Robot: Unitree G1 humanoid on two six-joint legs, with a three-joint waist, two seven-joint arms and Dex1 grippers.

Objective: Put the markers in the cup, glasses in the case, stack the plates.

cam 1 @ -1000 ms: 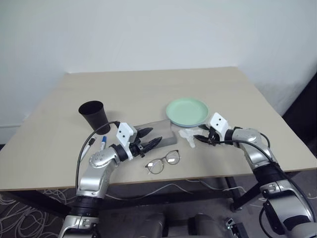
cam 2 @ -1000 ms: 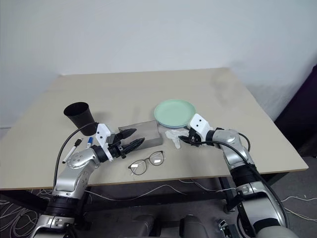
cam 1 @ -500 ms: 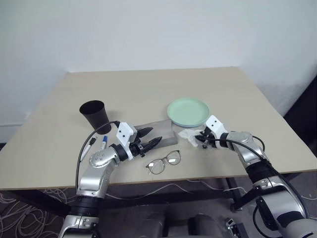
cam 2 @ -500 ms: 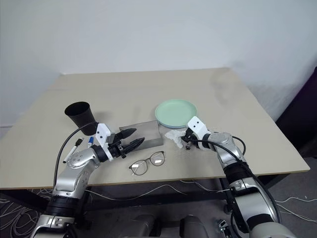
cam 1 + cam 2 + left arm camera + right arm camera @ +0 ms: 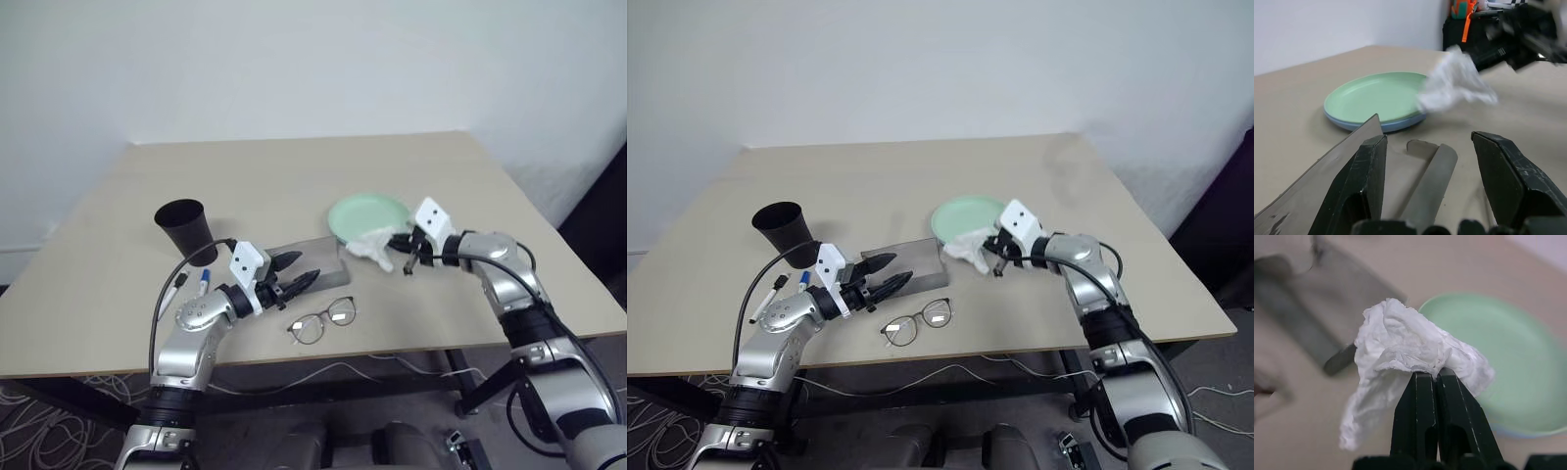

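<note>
- Glasses (image 5: 323, 320) lie on the desk (image 5: 294, 176) near its front edge.
- Left pincer (image 5: 299, 276) is spread and empty, over the near end of the grey case (image 5: 312, 259).
- Two markers (image 5: 186, 285) lie beside the black cup (image 5: 186, 228).
- Right pincer (image 5: 1432, 382) is pressed together on a white tissue (image 5: 1400, 352), lifted above the desk.
- Behind it, the green plate (image 5: 364, 217) sits on the blue one.

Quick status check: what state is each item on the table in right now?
Tissue: pinched in right gripper, lifted.
Plates: stacked, green on blue.
Case: open on table.
Glasses: lying outside case.
Cup: upright.
Markers: lying beside cup.
Left gripper: open, empty.
</note>
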